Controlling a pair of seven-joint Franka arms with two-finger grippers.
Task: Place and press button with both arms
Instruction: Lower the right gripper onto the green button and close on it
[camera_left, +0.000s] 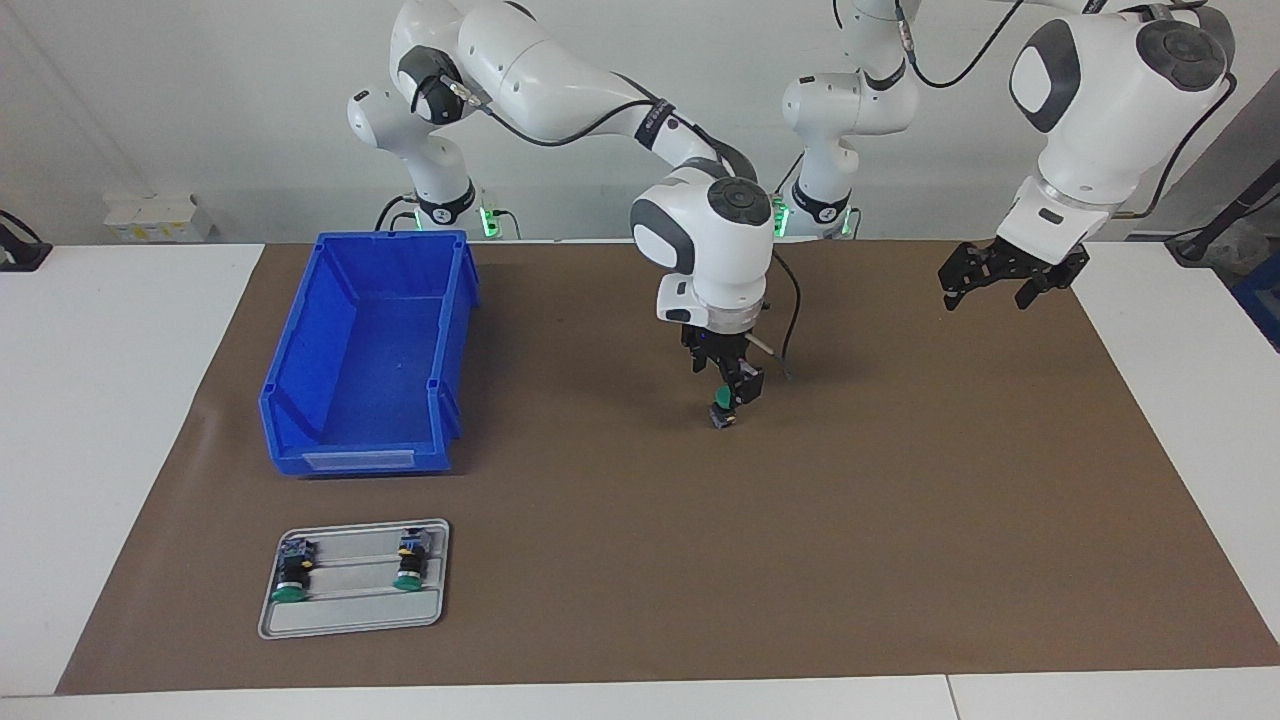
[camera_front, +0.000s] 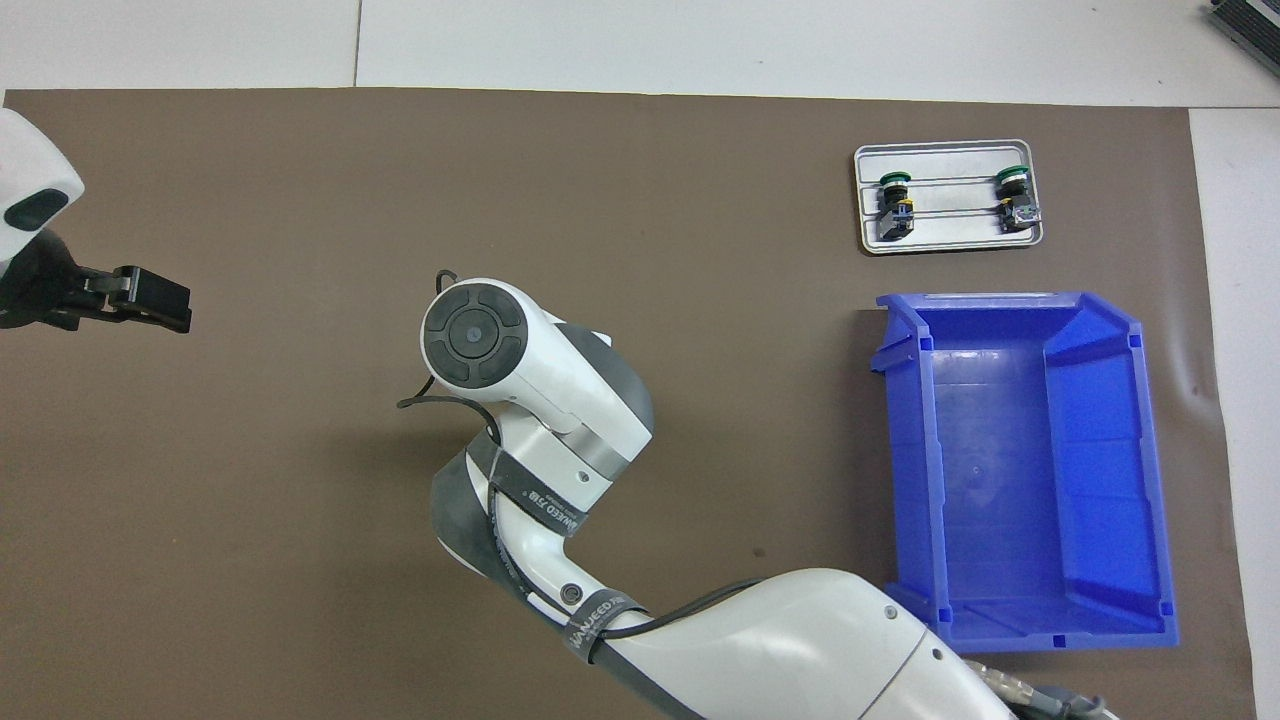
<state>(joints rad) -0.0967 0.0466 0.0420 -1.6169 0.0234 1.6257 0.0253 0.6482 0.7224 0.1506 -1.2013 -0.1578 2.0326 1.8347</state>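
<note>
Now, at the table: three small push buttons counted, each with a round green cap, black body and blue-grey rear block. One button (camera_left: 724, 410) is below the open fingertips of my right end effector (camera_left: 728, 405), at the middle of the brown paper mat (camera_left: 900, 520), green cap turned toward the tray's end of the table. Whether it touches the mat I cannot tell. From overhead my own wrist hides this button and the fingertips entirely.

Two other buttons lie on the one flat grey metal tray (camera_left: 355, 615), which sits farther from me than the bin, toward my right arm's end of the table. Tray button one (camera_left: 291, 575) and tray button two (camera_left: 408, 567) lie side by side, apart from each other, caps pointing away from the robots.

One blue plastic storage bin (camera_left: 370, 350), open-topped, stands between the tray and my right arm's base. Nothing shows inside it.

Two arms counted. My right arm reaches from its base out over the mat's centre, wrist pointing straight down. My left arm waits, raised, with my left end effector (camera_left: 1010, 275) hanging in the air over the mat's edge at its own end of the table, fingers spread apart and holding nothing. It is well apart from the button at my right end effector.

One mat covers most of the white table (camera_left: 120, 400).
</note>
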